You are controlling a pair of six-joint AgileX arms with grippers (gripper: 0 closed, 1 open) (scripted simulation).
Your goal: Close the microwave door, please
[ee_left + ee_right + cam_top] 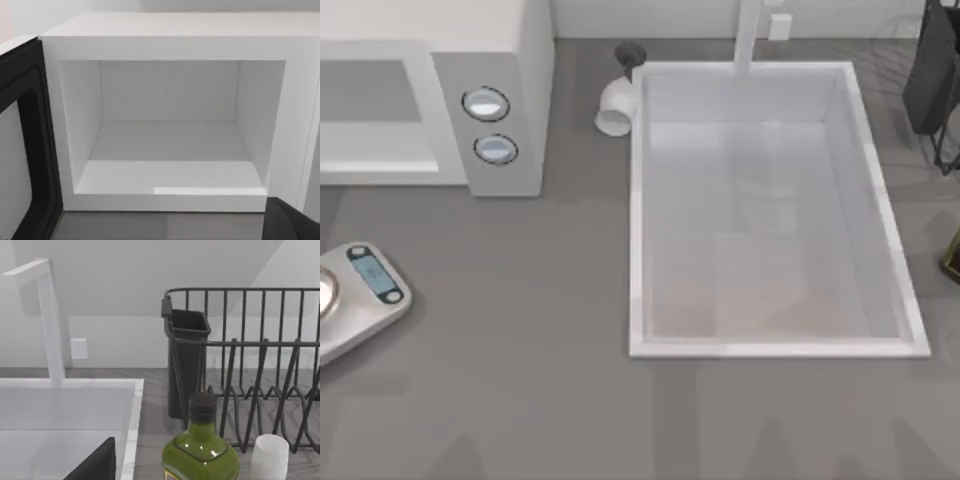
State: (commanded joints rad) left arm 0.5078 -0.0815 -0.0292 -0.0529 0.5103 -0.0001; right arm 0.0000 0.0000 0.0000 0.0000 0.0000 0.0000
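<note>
Microwave (470,110) sits at bench (520,400) top-left; door (22,145) swung wide, oven empty. My left hand faces it to line up the push; can't tell either hand's opening.

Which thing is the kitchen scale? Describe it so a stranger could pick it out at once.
Start at the big white microwave at the table's back left, with two round knobs on its side panel. Come toward the front along the left edge to a small, flat silver slab lying on the grey table: the kitchen scale. Its little blue display sets it apart from everything nearby.
</note>
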